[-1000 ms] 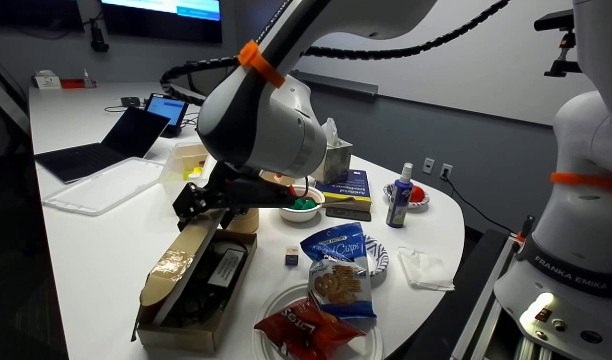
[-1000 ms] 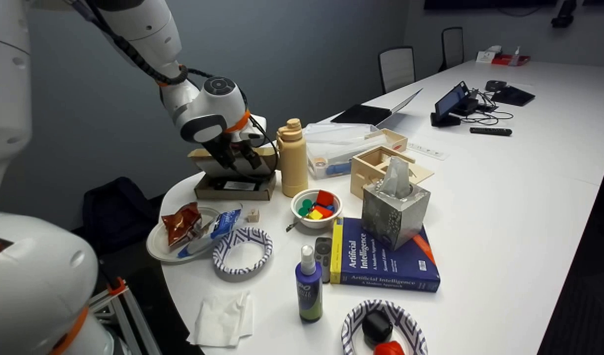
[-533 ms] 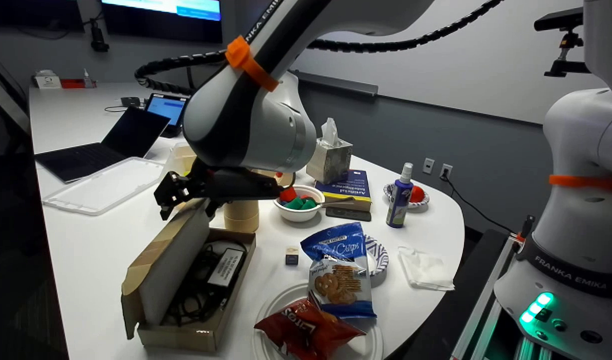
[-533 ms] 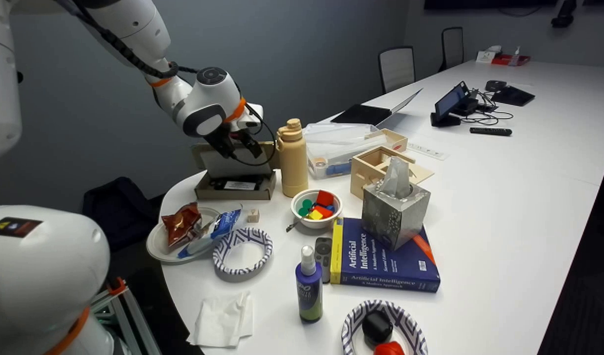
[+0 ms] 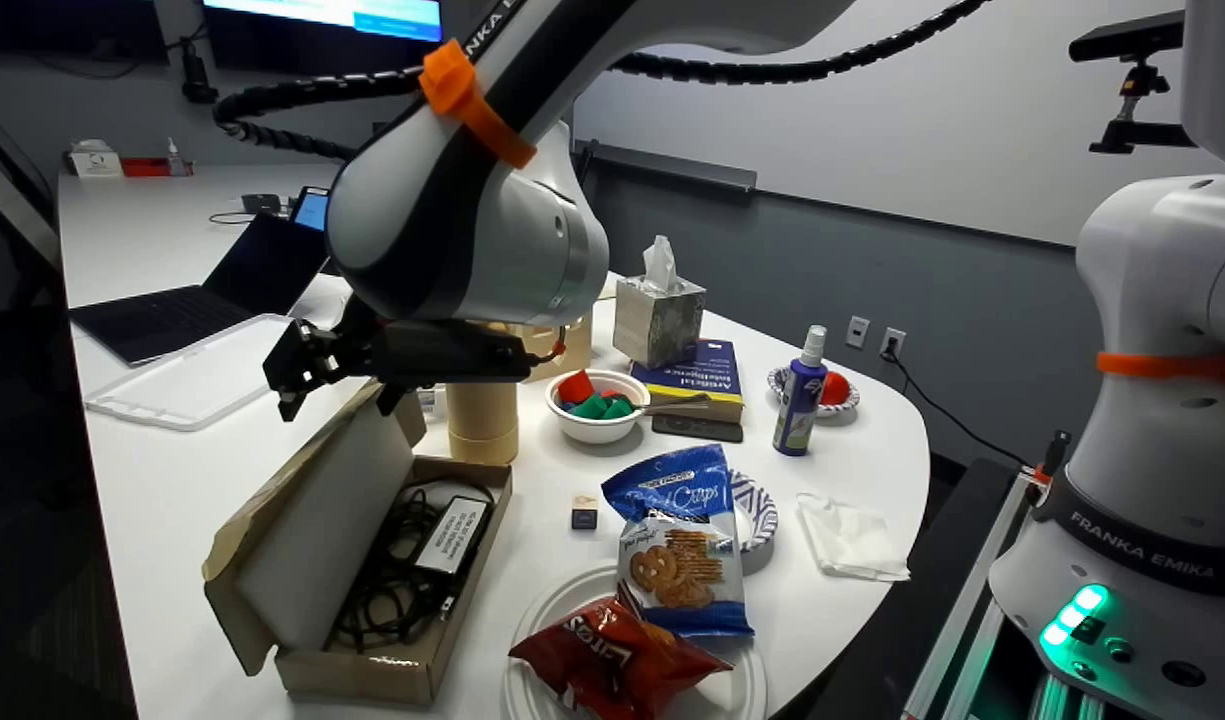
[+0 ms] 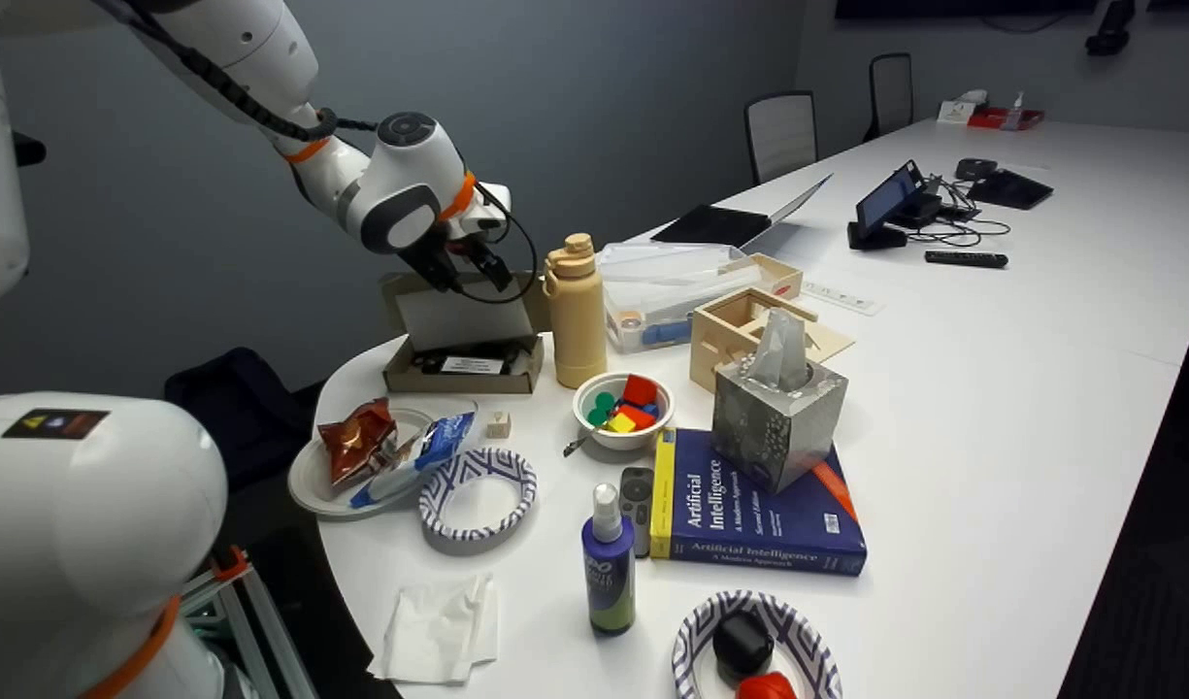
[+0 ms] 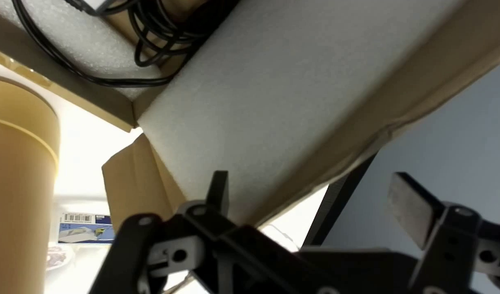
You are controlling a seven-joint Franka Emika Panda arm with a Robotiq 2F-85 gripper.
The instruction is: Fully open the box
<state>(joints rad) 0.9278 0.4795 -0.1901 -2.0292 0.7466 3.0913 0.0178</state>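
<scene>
The white table (image 6: 943, 388) extends beneath the gripper (image 7: 315, 198). On it, below the gripper, sits the cardboard box (image 5: 357, 677), its pale-lined lid (image 5: 322, 540) raised and leaning outward. Gripper condition: fingers (image 7: 411, 210) spread apart; the lid's edge shows between them in the wrist view, contact undetermined. The tan water bottle (image 6: 577, 316) stands upright near the gripper. The labelled power adapter (image 5: 454, 537) lies below the gripper, inside the box, with black cables (image 7: 111, 81).

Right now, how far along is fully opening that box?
Done: the box is open, lid raised, black cables exposed. In hand: the open gripper is at the lid's free edge; contact unclear. Left: the lid leans back short of flat, so probably pushing it further.
</scene>
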